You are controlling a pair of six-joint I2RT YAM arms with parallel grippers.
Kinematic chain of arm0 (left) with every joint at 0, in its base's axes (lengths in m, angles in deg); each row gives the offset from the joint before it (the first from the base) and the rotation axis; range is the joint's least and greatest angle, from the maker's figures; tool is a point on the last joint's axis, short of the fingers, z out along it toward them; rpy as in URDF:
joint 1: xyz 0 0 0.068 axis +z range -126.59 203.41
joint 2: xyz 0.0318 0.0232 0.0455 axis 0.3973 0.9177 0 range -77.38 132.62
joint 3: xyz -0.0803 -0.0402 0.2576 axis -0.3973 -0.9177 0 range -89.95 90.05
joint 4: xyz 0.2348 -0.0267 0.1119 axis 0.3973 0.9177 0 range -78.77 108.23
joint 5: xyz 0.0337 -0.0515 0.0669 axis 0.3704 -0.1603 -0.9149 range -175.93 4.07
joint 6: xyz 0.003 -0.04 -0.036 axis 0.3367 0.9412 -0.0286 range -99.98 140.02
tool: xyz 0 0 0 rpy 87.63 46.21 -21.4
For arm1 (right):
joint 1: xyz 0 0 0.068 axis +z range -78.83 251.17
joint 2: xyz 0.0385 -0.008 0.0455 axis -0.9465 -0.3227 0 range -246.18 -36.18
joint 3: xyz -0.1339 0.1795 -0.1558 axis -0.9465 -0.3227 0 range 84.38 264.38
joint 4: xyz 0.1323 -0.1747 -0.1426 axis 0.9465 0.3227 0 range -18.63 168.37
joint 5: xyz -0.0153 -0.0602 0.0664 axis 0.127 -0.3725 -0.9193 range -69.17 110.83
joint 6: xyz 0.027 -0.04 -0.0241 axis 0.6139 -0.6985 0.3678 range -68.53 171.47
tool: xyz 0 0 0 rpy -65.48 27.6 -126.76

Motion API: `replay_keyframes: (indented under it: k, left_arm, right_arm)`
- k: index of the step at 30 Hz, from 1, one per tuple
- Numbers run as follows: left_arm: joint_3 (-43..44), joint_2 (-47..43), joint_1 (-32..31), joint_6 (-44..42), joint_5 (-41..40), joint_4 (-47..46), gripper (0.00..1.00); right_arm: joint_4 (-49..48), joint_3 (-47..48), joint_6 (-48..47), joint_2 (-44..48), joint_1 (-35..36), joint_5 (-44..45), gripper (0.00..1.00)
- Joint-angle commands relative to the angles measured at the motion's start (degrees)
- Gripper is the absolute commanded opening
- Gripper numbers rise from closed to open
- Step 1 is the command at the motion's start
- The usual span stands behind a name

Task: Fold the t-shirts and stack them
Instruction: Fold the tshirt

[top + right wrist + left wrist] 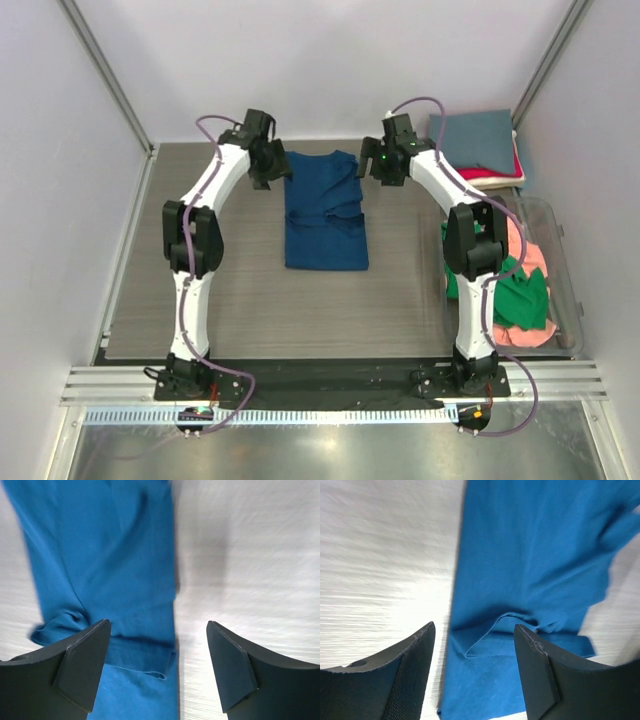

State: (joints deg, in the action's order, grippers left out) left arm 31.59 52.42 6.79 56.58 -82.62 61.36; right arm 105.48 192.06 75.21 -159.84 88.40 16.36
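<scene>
A blue t-shirt (326, 215) lies on the table as a long folded strip, sleeves tucked in over its middle. My left gripper (272, 165) hovers over the shirt's far left corner and stands open. In the left wrist view the shirt (530, 555) spreads below the open gripper (472, 626), a folded hem between the fingers. My right gripper (378, 162) hovers over the far right corner, also open. The right wrist view has the shirt's (100, 545) right edge and a folded hem under the open gripper (157, 623). Neither gripper holds any cloth.
A stack of folded t-shirts sits at the back right, slate-grey (480, 135) on top, red (517, 160) and cream (495, 180) below. A clear bin (562, 240) on the right holds crumpled green (520, 295) and salmon-pink (530, 255) shirts. Grey walls close in the table (230, 300).
</scene>
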Motion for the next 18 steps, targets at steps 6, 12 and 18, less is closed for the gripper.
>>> replay_keyframes:
  k: [6,12,18]
  left_arm:
    - [-25.1,-25.0,0.19,0.52,5.82,-6.51,0.61]
    - [-46.97,-36.19,-2.36,1.85,9.17,-19.27,0.59]
    - [-53.76,-39.52,-4.12,2.47,10.31,-20.42,0.55]
  right_arm:
    - [-4.36,-18.34,-0.11,20.34,-0.01,-7.21,0.8]
    - [-10.81,-32.0,2.0,24.09,4.9,-12.58,0.73]
    - [-11.34,-27.44,2.44,17.41,10.09,-11.79,0.7]
